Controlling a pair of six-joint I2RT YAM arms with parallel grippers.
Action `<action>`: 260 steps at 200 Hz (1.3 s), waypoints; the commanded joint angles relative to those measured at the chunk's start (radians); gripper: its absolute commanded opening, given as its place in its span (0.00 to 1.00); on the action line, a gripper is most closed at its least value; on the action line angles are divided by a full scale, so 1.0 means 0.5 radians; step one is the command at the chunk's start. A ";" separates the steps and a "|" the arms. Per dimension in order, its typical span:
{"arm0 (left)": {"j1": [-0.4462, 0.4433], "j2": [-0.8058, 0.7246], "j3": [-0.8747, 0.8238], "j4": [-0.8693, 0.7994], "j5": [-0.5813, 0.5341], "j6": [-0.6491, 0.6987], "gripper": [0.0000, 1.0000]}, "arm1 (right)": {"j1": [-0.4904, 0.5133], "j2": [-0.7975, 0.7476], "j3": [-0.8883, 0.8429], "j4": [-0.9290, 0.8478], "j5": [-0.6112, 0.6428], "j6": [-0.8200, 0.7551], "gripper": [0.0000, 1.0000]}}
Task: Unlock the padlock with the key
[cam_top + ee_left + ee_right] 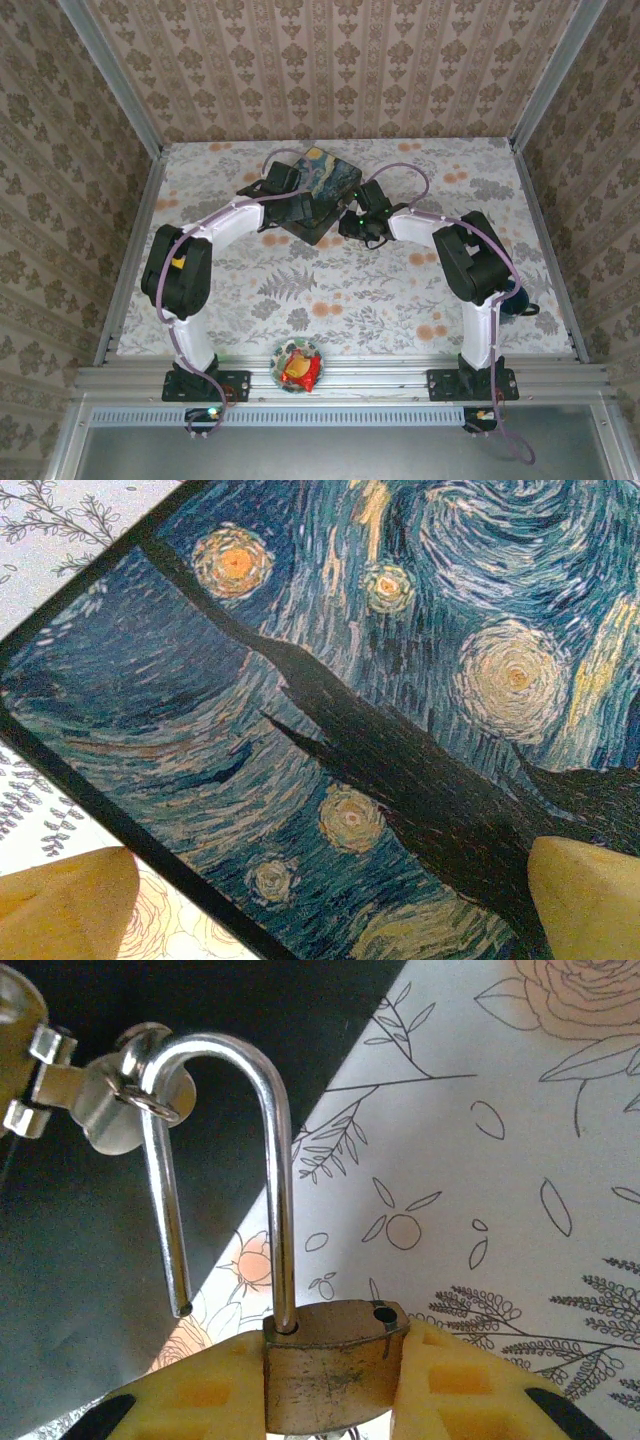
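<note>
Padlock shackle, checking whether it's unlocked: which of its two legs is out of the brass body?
The shorter leg: its tip hangs free, clear of the padlock body, while the longer leg enters it.

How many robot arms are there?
2. The left arm reaches in from the left to the painted box. The right arm comes from the right, its tool pinching the padlock. None looks hidden.

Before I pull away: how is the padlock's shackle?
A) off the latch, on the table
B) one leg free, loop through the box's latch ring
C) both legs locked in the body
B: the padlock in the right hand has one shackle leg clear of its body, loop through the latch ring.
</note>
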 commanded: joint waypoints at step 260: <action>0.029 0.081 -0.131 -0.262 0.007 0.048 1.00 | -0.216 0.171 0.194 0.442 -0.048 0.338 0.00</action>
